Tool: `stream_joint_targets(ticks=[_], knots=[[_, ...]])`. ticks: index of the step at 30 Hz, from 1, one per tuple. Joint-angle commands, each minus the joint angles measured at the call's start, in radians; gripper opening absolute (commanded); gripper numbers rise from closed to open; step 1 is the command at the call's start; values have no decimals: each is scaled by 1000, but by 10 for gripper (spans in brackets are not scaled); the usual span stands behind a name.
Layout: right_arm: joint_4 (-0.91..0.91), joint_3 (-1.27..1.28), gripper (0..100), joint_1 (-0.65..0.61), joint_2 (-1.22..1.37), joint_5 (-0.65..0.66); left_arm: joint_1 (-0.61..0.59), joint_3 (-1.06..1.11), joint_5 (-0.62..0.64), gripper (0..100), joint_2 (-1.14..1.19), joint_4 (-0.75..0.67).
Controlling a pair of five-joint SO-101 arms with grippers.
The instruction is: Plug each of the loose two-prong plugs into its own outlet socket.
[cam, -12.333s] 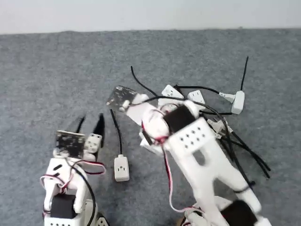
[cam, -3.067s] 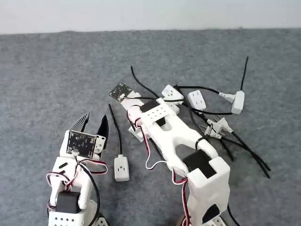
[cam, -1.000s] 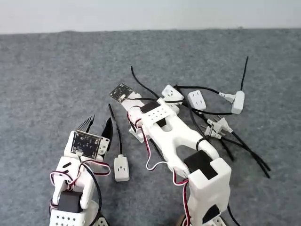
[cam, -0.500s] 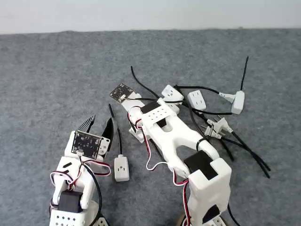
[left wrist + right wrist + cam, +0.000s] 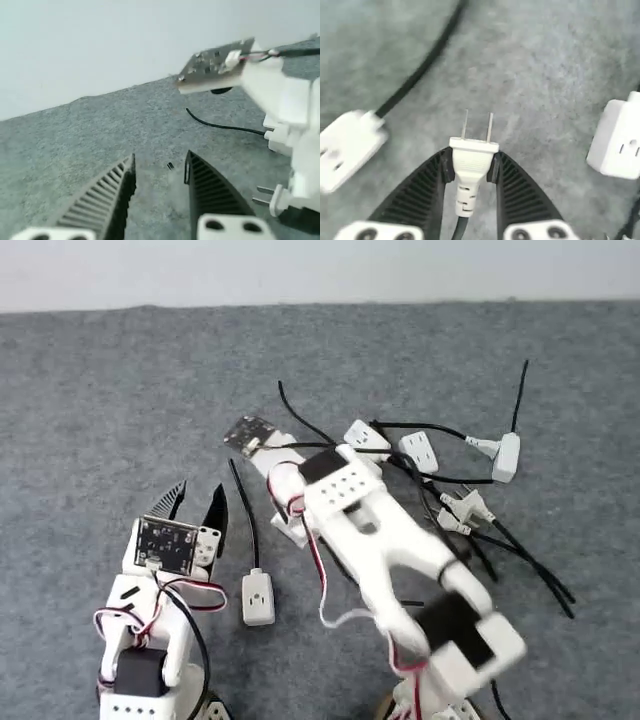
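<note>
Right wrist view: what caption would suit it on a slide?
Right gripper clamps a white two-prong plug, prongs forward, above grey carpet, two white outlet sockets nearby.

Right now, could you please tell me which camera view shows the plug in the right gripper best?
The right wrist view: the plug sits clamped in the right gripper, both prongs plain. The left wrist view catches two prongs side-on at its edge, probably the same plug. In the high view the right arm lies over it.

White plastic left arm (image 5: 128, 602) at seven o'clock, matching right arm (image 5: 385, 530) at five; black ribbed fingers (image 5: 102, 197), red-white-black wires (image 5: 320, 580), bare wrist circuit boards (image 5: 165, 543).
</note>
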Motion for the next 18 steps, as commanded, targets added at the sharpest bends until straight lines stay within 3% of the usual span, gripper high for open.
stream_joint_targets(ticks=[1, 9, 18], knots=[[39, 12, 9, -64, -214, 26, -2, -88, 12, 170, 2, 52], [113, 35, 9, -87, -444, 25, 92, -168, 14, 170, 2, 158], [160, 35, 9, -104, -473, 25, 95, -170, 11, 170, 2, 160]])
